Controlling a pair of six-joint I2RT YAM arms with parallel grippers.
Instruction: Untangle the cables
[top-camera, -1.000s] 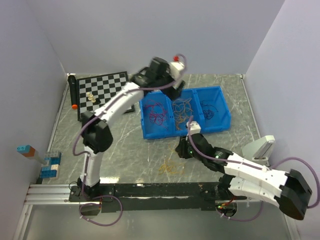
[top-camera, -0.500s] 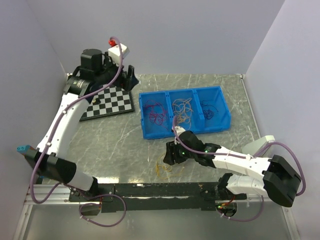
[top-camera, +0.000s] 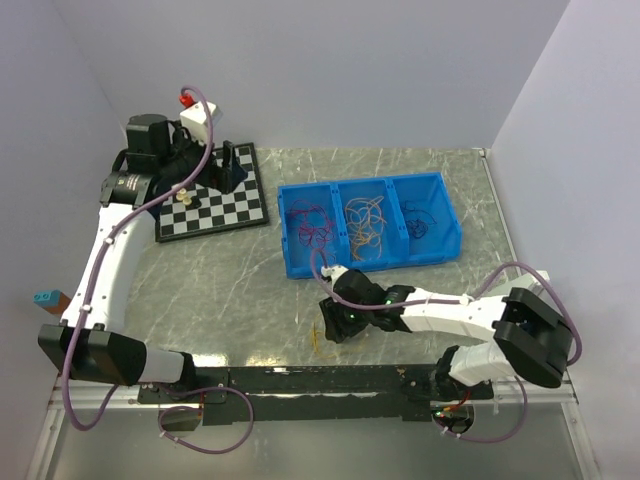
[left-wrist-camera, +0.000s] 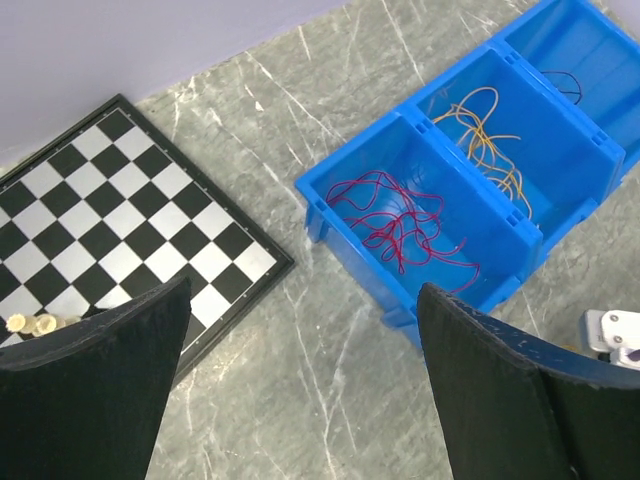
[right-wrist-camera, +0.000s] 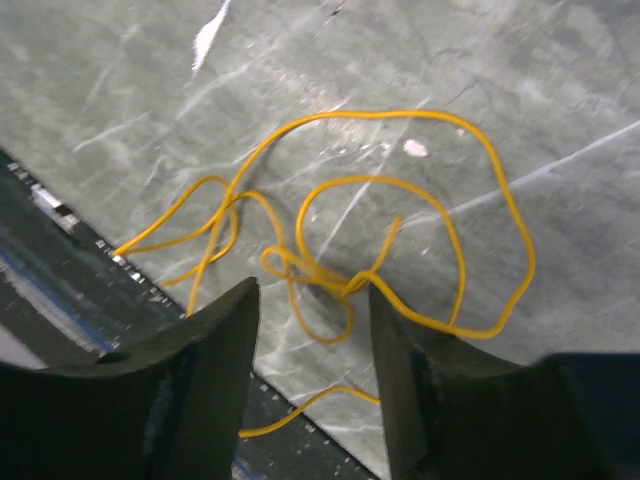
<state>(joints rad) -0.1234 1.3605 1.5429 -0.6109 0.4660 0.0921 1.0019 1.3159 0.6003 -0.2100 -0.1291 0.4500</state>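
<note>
A loose tangle of yellow-orange cables (right-wrist-camera: 340, 260) lies on the table near the front rail; it also shows in the top view (top-camera: 326, 340). My right gripper (right-wrist-camera: 310, 330) is open, low over it, with the knot between the fingers (right-wrist-camera: 200, 380); in the top view the right gripper (top-camera: 335, 322) is at front centre. A blue three-compartment bin (top-camera: 320, 265) holds red cables (top-camera: 312, 225), yellow-orange cables (top-camera: 365, 222) and purple cables (top-camera: 420, 220). My left gripper (top-camera: 230, 165) is open and empty, high over the chessboard. The left wrist view shows the red cables (left-wrist-camera: 400, 225) and the yellow-orange ones (left-wrist-camera: 490, 150).
A chessboard (top-camera: 215, 200) with small pale pieces (top-camera: 185, 197) lies at the back left. Coloured blocks (top-camera: 50, 298) stand at the left edge. The black rail (top-camera: 300, 380) runs along the front, close to the tangle. Walls enclose the back and both sides.
My left arm has swung left from over the bin to over the chessboard. My right gripper has moved left and forward, down to the yellow-orange tangle.
</note>
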